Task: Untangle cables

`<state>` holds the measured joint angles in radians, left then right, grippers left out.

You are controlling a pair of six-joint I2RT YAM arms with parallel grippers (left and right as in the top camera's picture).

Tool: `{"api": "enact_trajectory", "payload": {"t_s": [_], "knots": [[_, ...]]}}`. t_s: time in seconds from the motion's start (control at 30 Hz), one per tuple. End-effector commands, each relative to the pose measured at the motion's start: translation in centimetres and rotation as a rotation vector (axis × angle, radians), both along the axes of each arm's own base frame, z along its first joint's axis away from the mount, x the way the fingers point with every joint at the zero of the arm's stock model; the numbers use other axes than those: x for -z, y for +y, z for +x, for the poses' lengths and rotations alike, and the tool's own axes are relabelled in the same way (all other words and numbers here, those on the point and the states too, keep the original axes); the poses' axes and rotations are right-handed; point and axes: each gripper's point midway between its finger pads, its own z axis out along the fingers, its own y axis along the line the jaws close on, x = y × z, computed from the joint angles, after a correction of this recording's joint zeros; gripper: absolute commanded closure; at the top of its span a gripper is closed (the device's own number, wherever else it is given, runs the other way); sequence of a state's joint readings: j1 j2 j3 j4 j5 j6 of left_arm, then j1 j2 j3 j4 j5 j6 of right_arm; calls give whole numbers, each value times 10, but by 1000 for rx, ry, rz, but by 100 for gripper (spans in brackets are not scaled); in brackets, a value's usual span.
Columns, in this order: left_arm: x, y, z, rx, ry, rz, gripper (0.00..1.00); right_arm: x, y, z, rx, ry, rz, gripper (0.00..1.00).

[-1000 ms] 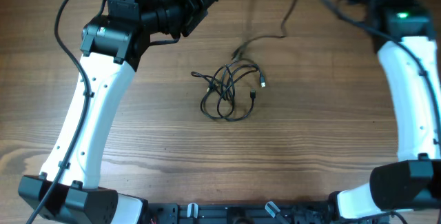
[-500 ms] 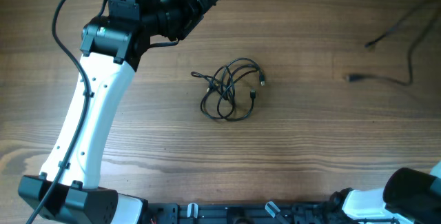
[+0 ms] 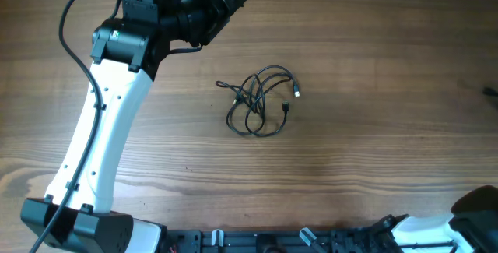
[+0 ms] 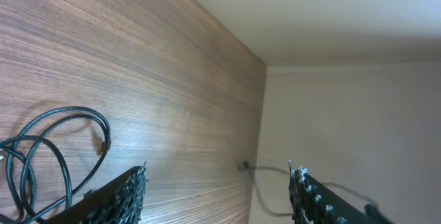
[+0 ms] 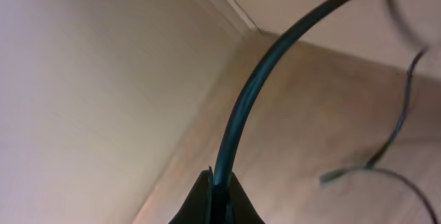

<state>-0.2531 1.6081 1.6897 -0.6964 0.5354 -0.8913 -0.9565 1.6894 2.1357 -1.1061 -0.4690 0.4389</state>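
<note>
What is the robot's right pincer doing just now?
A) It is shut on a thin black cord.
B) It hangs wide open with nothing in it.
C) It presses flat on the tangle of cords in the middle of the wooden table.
A: in the right wrist view the right pincer has its tips closed together on a thin black cord that rises from between them.

Left arm reaches from near-edge base to far middle, left gripper with jaws apart; right arm mostly outside overhead view, right gripper pinched tight on cable.
</note>
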Motion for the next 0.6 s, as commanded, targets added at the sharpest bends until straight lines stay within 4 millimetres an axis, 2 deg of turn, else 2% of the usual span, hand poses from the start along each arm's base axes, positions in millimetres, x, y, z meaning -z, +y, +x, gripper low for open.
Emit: {"api": "enact_trajectory", "payload": {"t_s": [0.0,0.13,0.2,0.23,0.43,0.5,0.53,0.57], "knots": [[-7,3,0,1,-35,15,31,23,-6,-30,124,135,47,96],[-3,3,-2,1,-16,20,30,51,-18,-60,254,311,60,96],[-2,3,-3,2,-11,21,30,74,-20,-68,290,387,118,96],[-2,3,-3,2,-11,21,30,83,-21,-67,290,401,140,96],[-1,3,-4,2,-3,23,30,177,-10,-48,206,574,300,96],[0,3,-4,2,-3,23,30,196,-6,-41,183,603,319,93],[0,3,-4,2,-2,23,30,206,-4,-36,171,615,326,82],[0,4,-5,2,1,24,30,217,-3,-30,156,623,328,51]]}}
